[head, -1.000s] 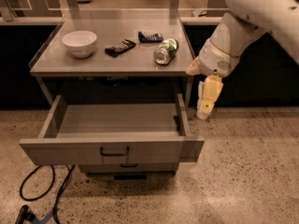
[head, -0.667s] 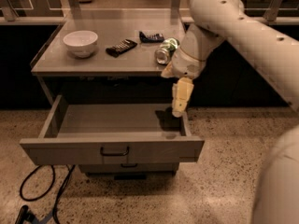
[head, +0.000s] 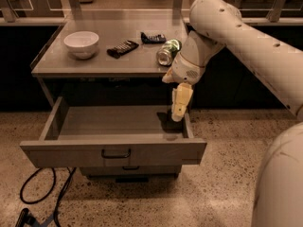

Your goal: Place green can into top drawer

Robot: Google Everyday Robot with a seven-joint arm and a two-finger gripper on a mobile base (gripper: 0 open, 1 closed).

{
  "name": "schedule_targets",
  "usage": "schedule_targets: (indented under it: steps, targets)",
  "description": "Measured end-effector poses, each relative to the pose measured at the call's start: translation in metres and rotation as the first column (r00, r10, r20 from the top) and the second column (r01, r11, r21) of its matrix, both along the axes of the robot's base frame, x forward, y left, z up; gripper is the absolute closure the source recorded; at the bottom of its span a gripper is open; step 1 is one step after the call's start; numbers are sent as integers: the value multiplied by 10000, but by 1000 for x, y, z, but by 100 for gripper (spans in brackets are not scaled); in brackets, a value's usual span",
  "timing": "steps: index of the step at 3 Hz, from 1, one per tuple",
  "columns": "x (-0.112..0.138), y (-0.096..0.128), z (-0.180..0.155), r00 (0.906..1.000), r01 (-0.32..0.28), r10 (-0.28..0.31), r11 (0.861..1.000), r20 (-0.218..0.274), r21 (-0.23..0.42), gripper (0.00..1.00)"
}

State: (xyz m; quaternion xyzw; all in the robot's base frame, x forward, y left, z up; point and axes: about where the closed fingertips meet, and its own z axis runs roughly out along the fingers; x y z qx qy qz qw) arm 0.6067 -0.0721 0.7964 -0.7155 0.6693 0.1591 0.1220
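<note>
Camera view: a large cream robot arm (head: 246, 46) reaches in from the upper right, bends at a rounded wrist just beyond the right near corner of a grey table (head: 118, 66), and turns straight down. Its gripper (head: 176, 116) hangs vertically, its tip low over the far right corner of the top drawer (head: 156, 151), casting a dark shadow on the drawer floor beneath it. Whether the gripper is spread or closed cannot be told from here; nothing is seen in it. The green can (head: 168, 52) lies on its side on the tabletop near the right edge, its silver end facing the near side, its shiny green body pointing away, just left of the wrist. The top drawer is pulled out wide towards the viewer, its dark bar handle (head: 116, 153) centred on the flat front panel. A white bowl (head: 81, 44) sits at the left of the tabletop, with two dark snack bars between it and the can. Compared with a second ago, the gripper has swung left from outside the drawer's right side to above its interior, while the can has stayed put.
</note>
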Motion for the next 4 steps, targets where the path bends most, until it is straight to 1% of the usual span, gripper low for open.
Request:
schedule_targets:
  steps: [1,2,3,4]
  targets:
    - [5,-36,27,9765,1847,-1806,9825,1172,-248,0]
    - [-4,-67,90,8658,3993,-3733,9167,3331,-107,0]
    - [-5,-68,138,7847,4684,-4436,8818,4329,546,0]
    - [-5,-67,138,7855,4676,-4441,8821,4309,568,0]
